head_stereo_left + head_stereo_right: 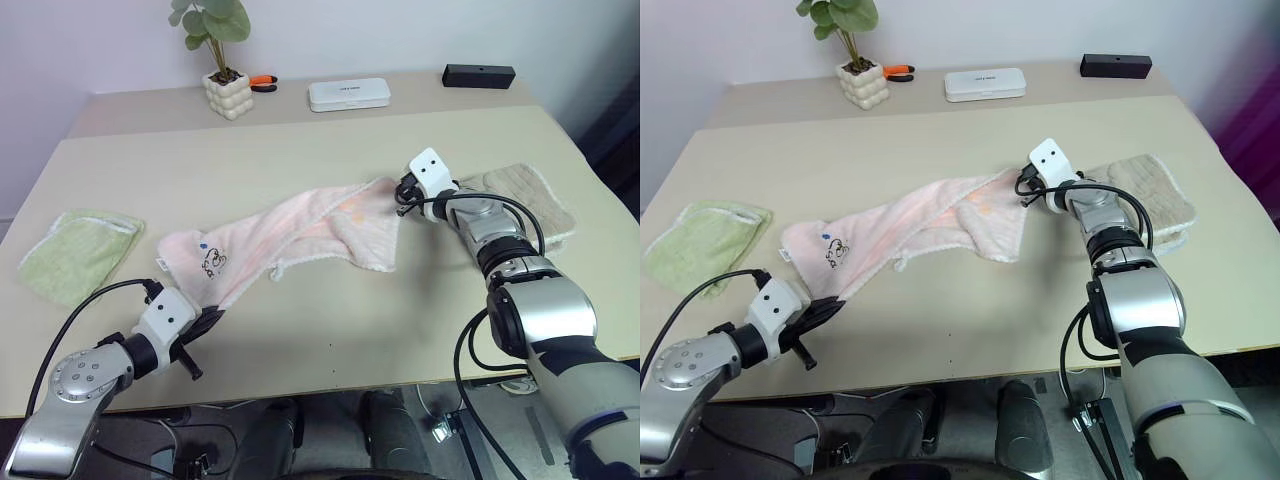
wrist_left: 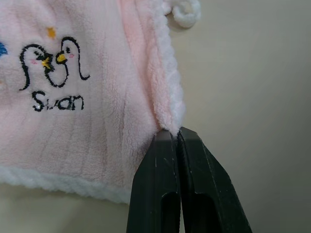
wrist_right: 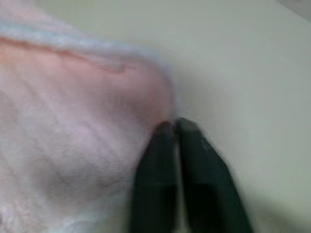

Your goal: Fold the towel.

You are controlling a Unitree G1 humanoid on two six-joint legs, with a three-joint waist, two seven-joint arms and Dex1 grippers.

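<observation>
Both grippers pinch opposite ends of the pink towel, stretched slantwise across the table.

Left gripper (image 2: 170, 138) has its black fingers pressed together on the towel's (image 1: 290, 235) near corner, close to the table's (image 1: 330, 330) front edge, just beside the small embroidered motif (image 2: 53, 60); right gripper (image 3: 172, 126) is likewise clamped on the far corner, next to the beige-tan towel (image 1: 530, 195). The towel's long axis runs diagonally, from the near left up to the far right, with the motif end pointing toward the robot's left side. Its middle sags and bunches, one loose flap hanging toward the front near the right end. A light green towel (image 1: 75, 250) lies close by at the left.
</observation>
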